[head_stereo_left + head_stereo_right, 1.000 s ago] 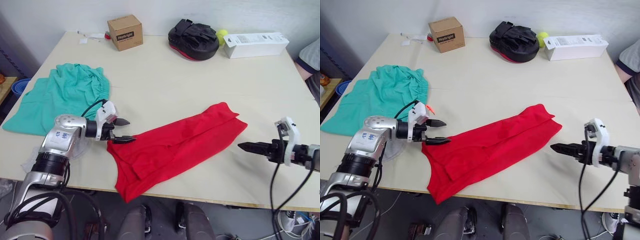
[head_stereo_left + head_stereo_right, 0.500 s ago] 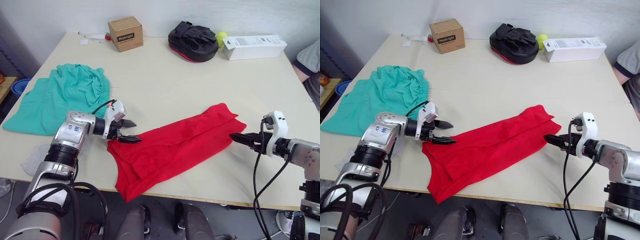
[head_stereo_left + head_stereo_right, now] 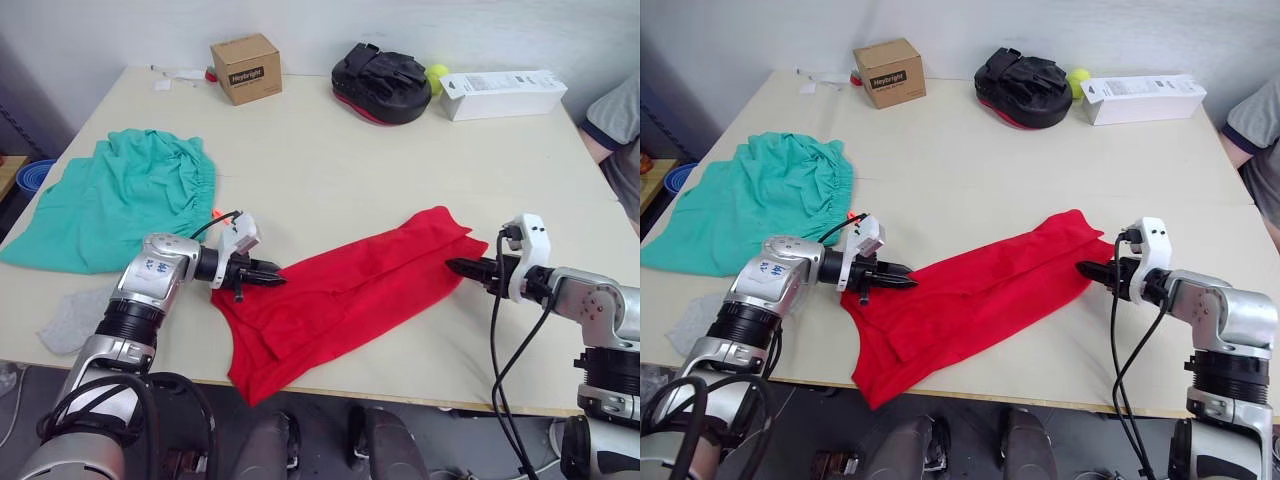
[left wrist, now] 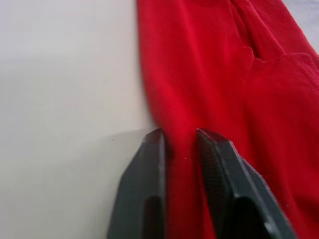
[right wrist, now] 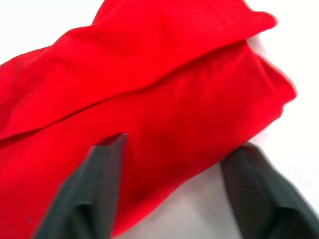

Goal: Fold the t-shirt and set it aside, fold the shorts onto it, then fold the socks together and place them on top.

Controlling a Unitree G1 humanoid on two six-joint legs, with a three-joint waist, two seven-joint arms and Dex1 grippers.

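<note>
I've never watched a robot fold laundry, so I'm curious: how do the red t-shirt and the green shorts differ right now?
The t-shirt is red and lies folded lengthwise in a slanting strip near the table's front edge; the shorts are teal-green and spread loosely at the robot's left. Both grippers work the t-shirt: the left gripper pinches its near-left edge, the right gripper is closing over its far end. Nothing touches the shorts. Both rest on the cream table.

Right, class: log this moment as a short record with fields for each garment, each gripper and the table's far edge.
t-shirt: red, partly folded, lying diagonally near the table's front edge
shorts: teal, spread at the robot's left
sock: grey, front-left edge
left gripper: nearly closed on the shirt's edge
right gripper: open, straddling the shirt's other end
far edge: cardboard box, black bag, white carton
</note>
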